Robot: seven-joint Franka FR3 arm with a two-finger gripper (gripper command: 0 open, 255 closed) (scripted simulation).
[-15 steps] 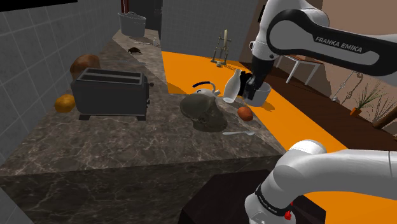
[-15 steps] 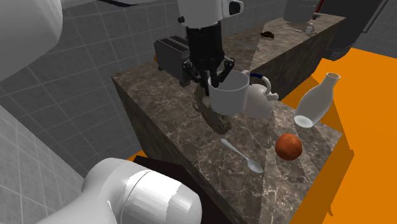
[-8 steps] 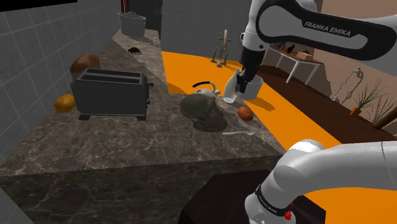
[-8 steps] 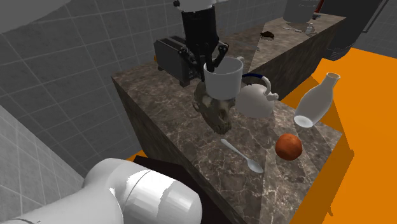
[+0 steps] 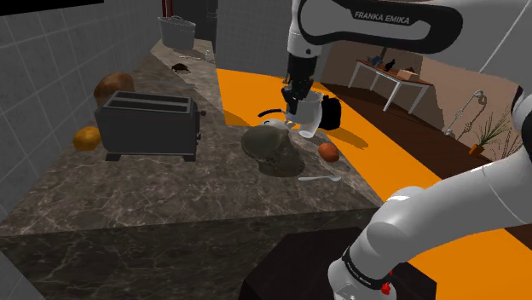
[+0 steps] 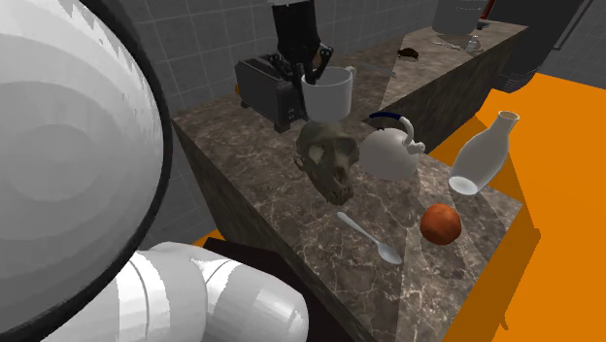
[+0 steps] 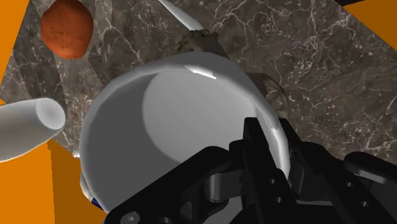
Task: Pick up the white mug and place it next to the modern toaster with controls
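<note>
My black gripper (image 6: 309, 70) is shut on the rim of the white mug (image 6: 327, 92), which hangs upright in the air. In the shoulder view the mug (image 5: 309, 113) hangs under the gripper (image 5: 299, 95), above the kettle and skull. The wrist view looks down into the mug (image 7: 165, 121), with one finger (image 7: 257, 141) inside the wall and the other outside it. The dark two-slot toaster (image 5: 149, 124) stands on the marble counter near the tiled wall, well off to the shoulder view's left of the mug. In the second exterior view the toaster (image 6: 260, 85) is just behind the mug.
Below the mug lie a grey-brown skull (image 6: 325, 160) and a white kettle (image 6: 390, 151). A white vase (image 6: 481, 155), a red ball (image 6: 440, 223) and a spoon (image 6: 369, 238) sit near the counter's corner. An orange fruit (image 5: 86, 138) and a brown loaf (image 5: 113, 85) flank the toaster.
The gripper has lifted the mug and carried it to the shoulder view's left, from beside the vase to above the kettle and skull, nearer the toaster. The grip stayed shut.
</note>
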